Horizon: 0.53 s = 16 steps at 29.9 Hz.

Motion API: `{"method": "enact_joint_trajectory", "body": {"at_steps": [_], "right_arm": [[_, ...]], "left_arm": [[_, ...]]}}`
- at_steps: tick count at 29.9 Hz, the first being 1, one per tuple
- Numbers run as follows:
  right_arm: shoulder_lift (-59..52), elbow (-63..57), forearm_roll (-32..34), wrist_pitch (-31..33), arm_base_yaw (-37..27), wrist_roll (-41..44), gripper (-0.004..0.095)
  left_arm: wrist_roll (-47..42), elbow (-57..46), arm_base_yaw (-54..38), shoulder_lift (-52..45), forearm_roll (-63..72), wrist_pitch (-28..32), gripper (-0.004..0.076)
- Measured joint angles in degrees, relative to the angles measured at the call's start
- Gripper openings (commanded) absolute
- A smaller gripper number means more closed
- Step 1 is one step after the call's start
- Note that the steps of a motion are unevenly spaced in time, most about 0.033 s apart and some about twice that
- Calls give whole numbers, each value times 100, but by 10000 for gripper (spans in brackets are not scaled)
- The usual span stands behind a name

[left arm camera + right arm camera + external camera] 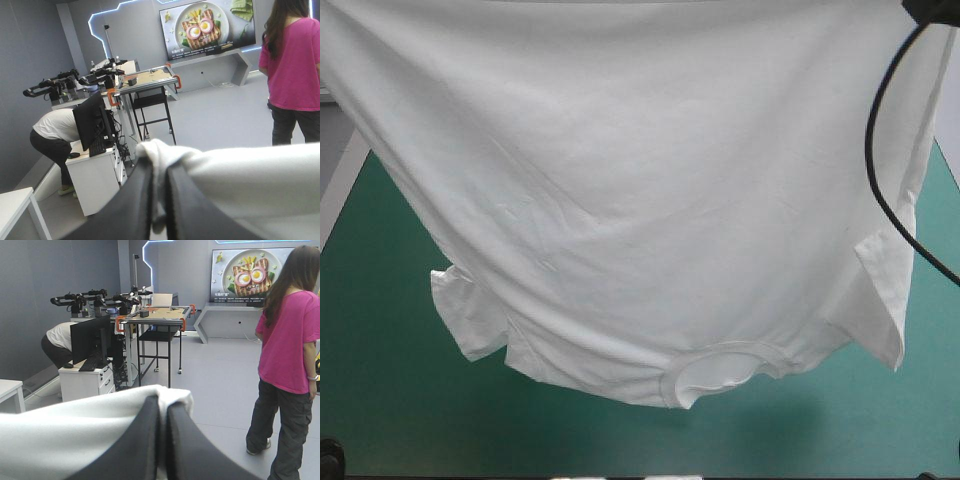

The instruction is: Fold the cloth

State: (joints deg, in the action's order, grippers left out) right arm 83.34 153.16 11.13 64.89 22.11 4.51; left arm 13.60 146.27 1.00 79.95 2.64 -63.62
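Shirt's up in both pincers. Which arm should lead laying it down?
Neither clearly: left pincer and right pincer are both shut on the T-shirt, which hangs spread, collar lowest. Lower both together.

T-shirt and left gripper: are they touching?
Touching. The left wrist view shows the left gripper all but shut on the T-shirt, white fabric bunched between its black fingers.

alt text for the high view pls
The white T-shirt hangs lifted and spread wide, upside down, filling most of the view. Its collar is lowest, over the teal-green table cover, with a short sleeve at either side.
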Motion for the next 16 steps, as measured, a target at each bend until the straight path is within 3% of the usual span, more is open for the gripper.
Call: {"method": "enact_joint_trajectory", "body": {"at_steps": [11, 16], "right_arm": [[1459, -181, 5, -1899, 0, -22, -15], [1755, -225, -150, -2611, 0, -9, -15]], "left_arm": [[129, -35, 0, 1458, 284, 983, -9], [200, -46, 0, 1578, 286, 1529, -9]]}}
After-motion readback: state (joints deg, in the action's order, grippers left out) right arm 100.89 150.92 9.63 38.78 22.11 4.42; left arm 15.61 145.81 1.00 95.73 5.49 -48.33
